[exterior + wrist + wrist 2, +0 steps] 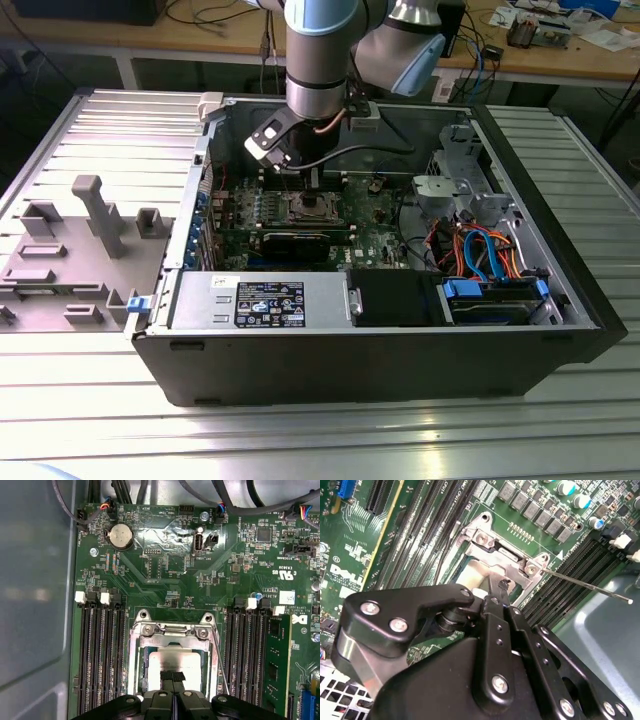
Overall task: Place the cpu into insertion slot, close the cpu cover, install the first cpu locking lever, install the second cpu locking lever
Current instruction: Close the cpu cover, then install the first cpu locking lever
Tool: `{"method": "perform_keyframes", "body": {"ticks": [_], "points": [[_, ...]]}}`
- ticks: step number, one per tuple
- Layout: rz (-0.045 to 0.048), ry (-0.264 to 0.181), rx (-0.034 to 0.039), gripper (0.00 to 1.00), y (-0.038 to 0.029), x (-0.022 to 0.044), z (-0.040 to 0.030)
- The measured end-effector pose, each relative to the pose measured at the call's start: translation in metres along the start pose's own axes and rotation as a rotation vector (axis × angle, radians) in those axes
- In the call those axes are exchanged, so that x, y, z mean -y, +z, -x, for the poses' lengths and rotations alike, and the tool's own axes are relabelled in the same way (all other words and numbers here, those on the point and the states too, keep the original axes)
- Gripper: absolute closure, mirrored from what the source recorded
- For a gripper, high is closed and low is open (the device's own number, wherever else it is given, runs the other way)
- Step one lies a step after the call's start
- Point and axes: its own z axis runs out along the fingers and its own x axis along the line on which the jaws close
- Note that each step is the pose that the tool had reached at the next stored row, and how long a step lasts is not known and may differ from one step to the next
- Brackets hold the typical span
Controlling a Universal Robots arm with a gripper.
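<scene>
The cpu (pixel 175 659), a silvery square chip, lies in the socket on the green motherboard (pixel 165 580). The cpu cover (pixel 136 660), a thin metal frame, lies down around it, so the chip shows through its window; the same cpu cover (pixel 492 562) appears in the second wrist view. My gripper (pixel 173 679) hangs right over the chip's near edge, its two black fingers pressed together with nothing between them. One thin wire locking lever (pixel 585 582) sticks out free past the socket's side, also seen as the lever (pixel 220 665). In the exterior view my gripper (pixel 305 186) is low over the socket (pixel 313 208).
The board sits inside an open black computer case (pixel 380 360). Memory slots (pixel 102 655) flank the socket on both sides, with one module (pixel 277 665) fitted. Cables (pixel 480 250) and a drive cage fill the exterior view's right. A grey fixture tray (pixel 70 250) lies outside at its left.
</scene>
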Motion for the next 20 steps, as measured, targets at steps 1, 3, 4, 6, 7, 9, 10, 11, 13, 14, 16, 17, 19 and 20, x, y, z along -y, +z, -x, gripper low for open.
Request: {"method": "perform_keyframes", "body": {"ticks": [1,3,4,6,7,9,10,11,13,14,16,17,19,20], "points": [[0.0,0.0,0.0,0.89,0.0,0.0,0.0],[0.0,0.0,0.0,0.89,0.0,0.0,0.0],[0.0,-0.001,0.0,0.89,0.0,0.0,0.0],[0.0,-0.001,0.0,0.89,0.0,0.0,0.0],[0.0,-0.001,0.0,0.89,0.0,0.0,0.0],[0.0,-0.001,-0.0001,0.89,-0.0004,0.0,0.0],[0.0,-0.001,0.0,0.89,-0.0007,0.0,0.0],[0.0,-0.001,0.0,0.89,-0.0011,0.0,0.0],[0.0,-0.001,0.0,0.89,-0.0022,0.0,0.0],[0.0,-0.001,-0.0001,0.89,-0.0028,0.0,0.0],[0.0,-0.001,-0.0001,0.89,-0.0048,0.0,-0.0001],[0.0,-0.001,0.0,0.89,-0.0059,-0.0001,-0.0001],[0.0,-0.001,-0.0001,0.89,-0.0077,-0.0001,-0.0002],[0.0,-0.001,0.0,0.89,-0.0084,-0.0001,-0.0002]]}}
